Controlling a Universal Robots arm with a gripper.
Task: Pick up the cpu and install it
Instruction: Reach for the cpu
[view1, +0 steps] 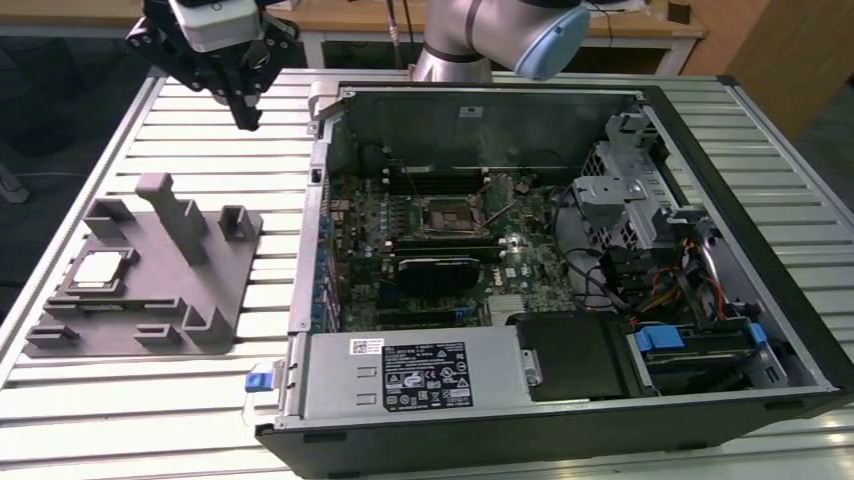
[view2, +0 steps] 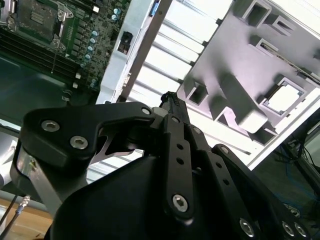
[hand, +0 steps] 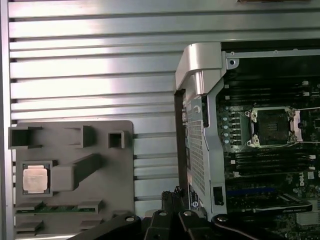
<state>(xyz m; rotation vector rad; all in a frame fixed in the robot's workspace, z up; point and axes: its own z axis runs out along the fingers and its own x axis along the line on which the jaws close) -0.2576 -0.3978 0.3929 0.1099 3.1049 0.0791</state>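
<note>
The cpu (view1: 100, 270) is a small silvery square lying in a recess of the grey plastic block (view1: 200, 290), at the exterior view's left. It also shows in both wrist views, cpu (hand: 35, 178) and cpu (view2: 282, 97). My gripper (view1: 247, 115) hangs high over the slatted table, beyond the block and beside the case's far corner, well apart from the cpu. Its fingers (view2: 170, 107) are shut together with nothing between them. The black metal-framed socket (view1: 451, 212) sits uncovered on the motherboard, seen also as socket (hand: 274, 125).
The open computer case (view1: 310, 200) lies on its side at the exterior view's right, with drive cages (view1: 627, 190), cables and a power supply (view1: 414, 375) inside. The grey block has upright posts (view1: 160, 205). Slatted metal table (view1: 267, 150) runs between block and case.
</note>
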